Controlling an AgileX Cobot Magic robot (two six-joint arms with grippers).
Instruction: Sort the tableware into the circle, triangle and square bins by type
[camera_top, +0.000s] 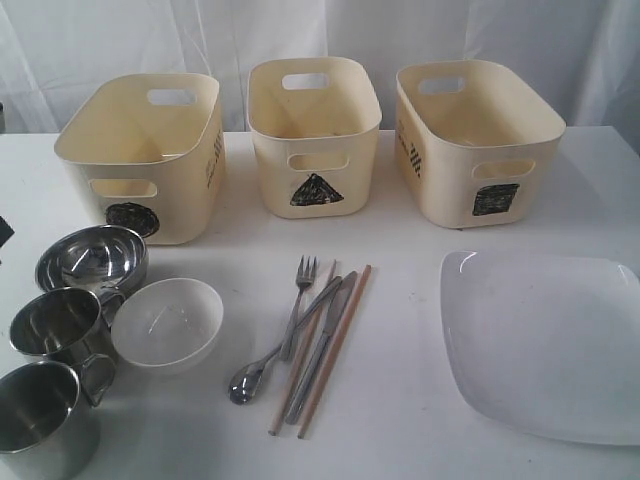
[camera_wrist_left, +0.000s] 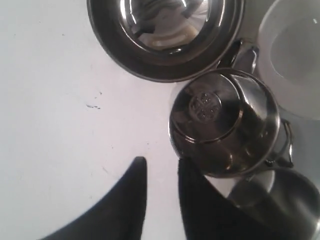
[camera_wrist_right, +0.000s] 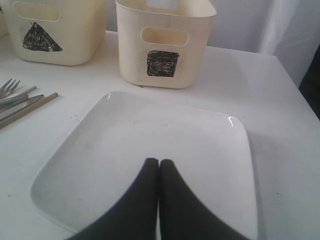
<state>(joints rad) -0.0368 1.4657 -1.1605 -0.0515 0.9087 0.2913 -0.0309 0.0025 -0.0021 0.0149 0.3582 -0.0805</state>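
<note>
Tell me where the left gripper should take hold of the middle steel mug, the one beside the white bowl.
I'd pinch the rim wall of the middle steel mug from above, one finger inside and one outside, on its bare-table side. It stands upright, mouth open; the white bowl and steel bowl crowd its other sides. The left gripper hovers by that free side.
</note>
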